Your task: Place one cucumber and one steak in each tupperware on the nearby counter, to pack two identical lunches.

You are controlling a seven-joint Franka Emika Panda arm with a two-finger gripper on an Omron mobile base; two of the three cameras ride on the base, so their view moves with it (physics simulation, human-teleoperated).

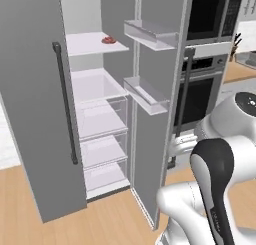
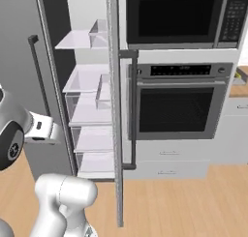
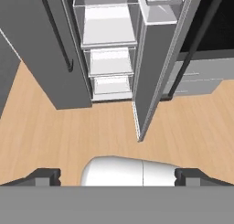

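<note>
In the left base view you face an open fridge (image 1: pixel 100 114) with only the right grey door swung wide. One steak (image 1: pixel 108 40), the bright red-pink piece, lies on the upper white shelf (image 1: pixel 87 44), toward its right end and near the front edge. The shelves and clear drawers (image 1: pixel 102 121) below it look bare. The right door (image 1: pixel 157 124) carries two pale door bins (image 1: pixel 150 35), one above the other. The robot's white arm with its dark joint rises at the lower right. Far right, past the dark oven (image 1: pixel 200 96), you can see a strip of the light-brown bench (image 1: pixel 239 71) with small items on it, too blurred to name.

In the right base view the fridge interior sits left of centre, seen edge-on past the right door (image 2: pixel 115 110). A built-in microwave (image 2: pixel 179 16) sits above the oven (image 2: pixel 179 103), with pale drawers beneath. A sliver of the bench (image 2: pixel 240 88) shows at the far right.

In the hand view the end effector (image 3: pixel 117 176) points down at the wooden floor (image 3: pixel 55 131) in front of the fridge, its two dark fingertips (image 3: pixel 45 176) standing far apart at the bottom corners, wide and holding nothing. The lower fridge drawers (image 3: pixel 109 61) and the door's bottom edge lie ahead.
</note>
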